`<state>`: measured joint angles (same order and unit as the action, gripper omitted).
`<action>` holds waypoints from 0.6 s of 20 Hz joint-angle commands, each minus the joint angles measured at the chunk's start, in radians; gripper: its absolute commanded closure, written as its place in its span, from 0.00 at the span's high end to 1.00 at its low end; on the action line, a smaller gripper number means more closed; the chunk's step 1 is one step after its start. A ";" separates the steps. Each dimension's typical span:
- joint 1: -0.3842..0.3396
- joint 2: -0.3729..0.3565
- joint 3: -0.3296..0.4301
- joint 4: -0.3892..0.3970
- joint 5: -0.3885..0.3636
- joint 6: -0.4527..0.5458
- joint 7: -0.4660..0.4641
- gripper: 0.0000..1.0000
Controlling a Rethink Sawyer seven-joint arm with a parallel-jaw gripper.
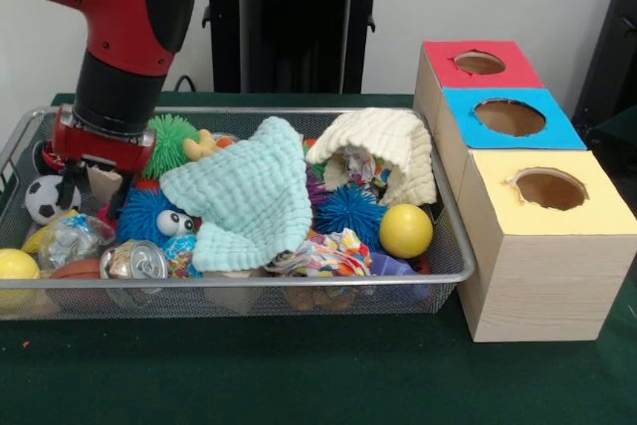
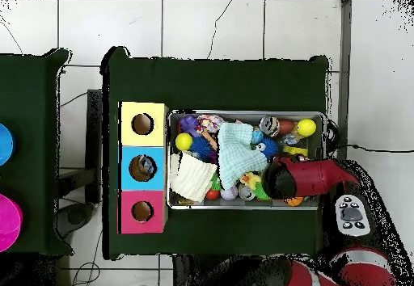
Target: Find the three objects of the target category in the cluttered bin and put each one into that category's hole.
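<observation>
The red and black arm (image 1: 124, 37) reaches down into the left part of the wire basket (image 1: 453, 246), and its gripper (image 1: 90, 181) sits low among the toys, just beside a green spiky ball (image 1: 171, 141). The gripper is open, with its fingers spread wide, but I cannot tell if it is holding something, because its tips are lost in the clutter. In the overhead view the arm (image 2: 311, 178) covers that part of the basket (image 2: 247, 115) only partly. In the middle of the basket lies a light green cloth (image 1: 249, 201), and to the right of it a cream cloth (image 1: 383, 151) is arched over some small colourful things. Under and around the cloths I see a blue spiky ball with eyes (image 1: 154, 216), another blue spiky ball (image 1: 348, 211), a yellow ball (image 1: 406, 231), a soccer ball (image 1: 48, 198) and a crushed can (image 1: 134, 261). One more yellow ball (image 1: 15, 268) is at the left front corner. Just beside the right end of the basket stands a wooden box (image 1: 542, 291) with three round holes: a red top (image 1: 480, 64) at the back, a blue top (image 1: 510, 117) in the middle and a yellow top (image 1: 549, 189) at the front. From above, something dark shows inside the blue hole (image 2: 144, 167).
</observation>
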<state>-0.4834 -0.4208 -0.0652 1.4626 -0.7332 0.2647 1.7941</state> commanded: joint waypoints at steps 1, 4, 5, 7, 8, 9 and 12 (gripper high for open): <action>-0.024 -0.068 0.108 0.154 0.090 0.022 0.099 1.00; -0.023 -0.080 0.096 0.181 0.130 0.054 0.111 1.00; -0.024 -0.084 0.098 0.186 0.134 0.058 0.103 1.00; -0.027 -0.088 0.099 0.197 0.161 0.093 0.094 1.00; -0.031 -0.086 0.105 0.199 0.178 0.112 0.090 1.00; -0.029 -0.087 0.101 0.200 0.188 0.103 0.101 1.00; -0.012 -0.095 0.071 0.218 0.229 0.026 0.185 1.00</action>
<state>-0.5055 -0.5061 -0.0571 1.5795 -0.5932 0.2649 1.7941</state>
